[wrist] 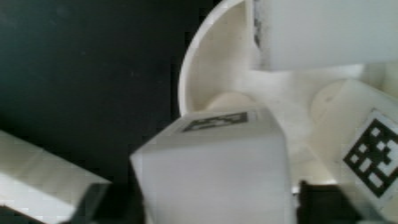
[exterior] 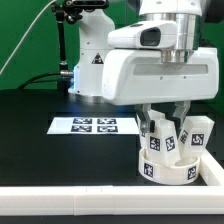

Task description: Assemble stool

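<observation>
The round white stool seat [exterior: 166, 168] with tags on its rim sits near the exterior view's right, close to the front rail. Two tagged white legs lean apart on it. My gripper [exterior: 165, 122] hangs straight over the seat with its fingers down either side of one leg [exterior: 163, 137]. The second leg [exterior: 196, 133] stands just to that leg's right. In the wrist view the white leg [wrist: 210, 160] sits in the gap between my dark fingers [wrist: 320, 205], which don't yet press against its sides. The seat's rim [wrist: 192, 75] curves behind it, and the second leg's tag [wrist: 374, 152] shows beside it.
The marker board [exterior: 95, 125] lies flat on the black table, towards the exterior view's left of the seat. A long white rail [exterior: 60, 200] borders the table's front edge and shows in the wrist view as well [wrist: 36, 172]. The arm's base [exterior: 95, 60] stands behind the marker board.
</observation>
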Tool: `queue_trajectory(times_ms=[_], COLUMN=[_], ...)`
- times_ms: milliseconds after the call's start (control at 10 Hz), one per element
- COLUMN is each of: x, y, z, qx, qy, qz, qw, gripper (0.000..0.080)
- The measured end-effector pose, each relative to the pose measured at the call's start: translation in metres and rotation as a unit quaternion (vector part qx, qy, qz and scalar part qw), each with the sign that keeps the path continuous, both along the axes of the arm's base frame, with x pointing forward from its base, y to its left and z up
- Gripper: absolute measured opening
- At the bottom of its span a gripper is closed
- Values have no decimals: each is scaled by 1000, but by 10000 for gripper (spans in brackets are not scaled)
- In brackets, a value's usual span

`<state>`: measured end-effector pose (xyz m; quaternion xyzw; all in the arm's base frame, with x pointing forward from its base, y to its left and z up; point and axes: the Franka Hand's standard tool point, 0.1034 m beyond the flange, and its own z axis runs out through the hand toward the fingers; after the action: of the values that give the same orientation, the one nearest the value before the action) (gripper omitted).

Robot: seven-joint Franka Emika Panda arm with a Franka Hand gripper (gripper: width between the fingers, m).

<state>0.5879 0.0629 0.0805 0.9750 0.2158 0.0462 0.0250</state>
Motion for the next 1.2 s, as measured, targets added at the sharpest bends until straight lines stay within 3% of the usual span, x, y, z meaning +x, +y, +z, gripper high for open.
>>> queue_trajectory(times_ms=[400,700,1100,1200], x=[0,0,0,0], y=[0,0,2,5], z=[0,0,0,0], qx=[11,23,47,53], qy=[-3,-6,-11,-11], qz=[-100,-224,-418,-480], qw=[995,974,907,875], gripper=[340,340,340,340])
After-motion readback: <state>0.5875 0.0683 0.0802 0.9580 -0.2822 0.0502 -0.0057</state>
